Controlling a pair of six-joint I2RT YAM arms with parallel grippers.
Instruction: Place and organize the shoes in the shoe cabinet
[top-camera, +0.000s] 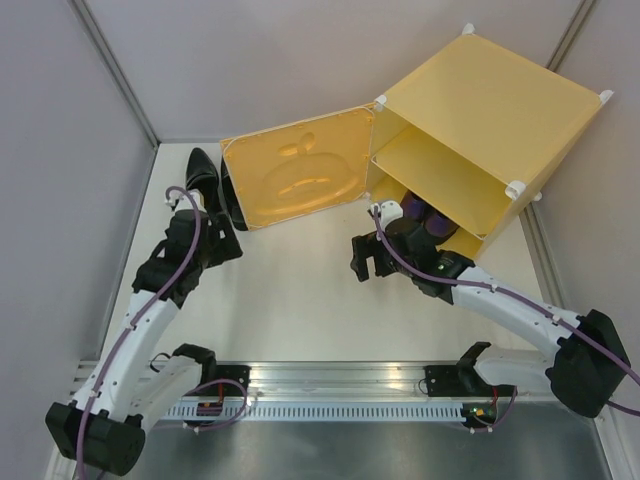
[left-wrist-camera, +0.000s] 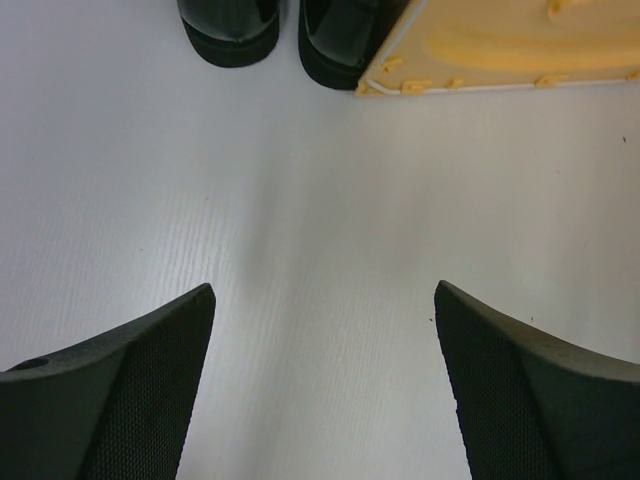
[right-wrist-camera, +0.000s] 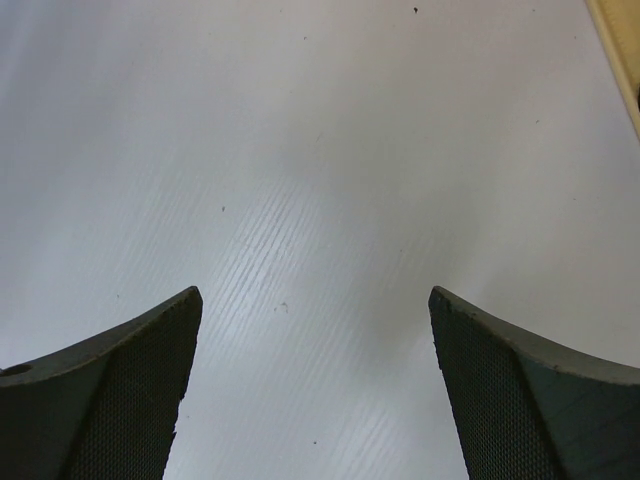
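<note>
Two purple shoes lie in the lower compartment of the yellow cabinet, at 2 o'clock on the worktop. Two black shoes stand at 10 o'clock, just beside the open door, so expect a crowded approach.

Left end effector: released, empty, facing their heels, probably for your next pick.
Right end effector: released, empty, above bare worktop.
Lettering: none legible.
</note>
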